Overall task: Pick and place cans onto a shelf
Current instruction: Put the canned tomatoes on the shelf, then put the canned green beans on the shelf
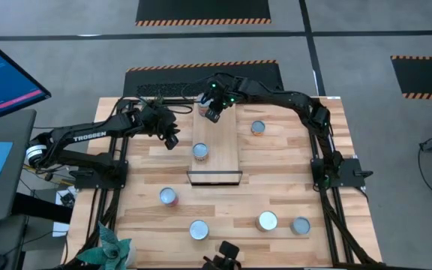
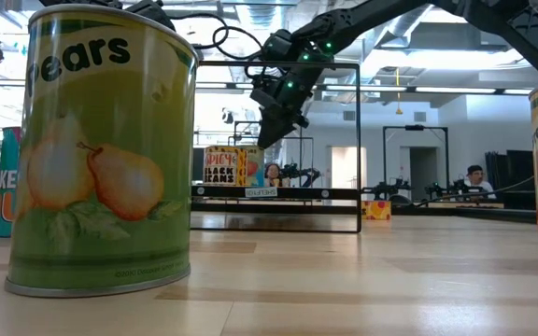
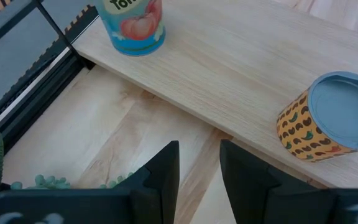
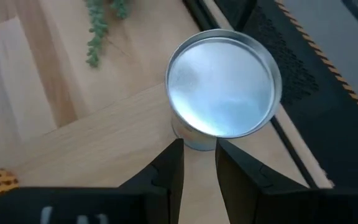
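Green plant (image 1: 111,247) at table's (image 1: 276,199) corner; monitor (image 1: 2,75) beside.

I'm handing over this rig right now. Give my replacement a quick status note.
Right gripper: over the shelf's far end, just above a can standing there, holding nothing.
Left gripper: beside the shelf, holding nothing.
Done: two cans on the shelf, the far one and a middle can.
Left: five cans on the tabletop, e.g..

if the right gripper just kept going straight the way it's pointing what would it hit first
Most likely the silver-topped can at the far end of the shelf. In the right wrist view it sits directly ahead of the right gripper, just beyond the fingertips. The gap between them is hard to judge.
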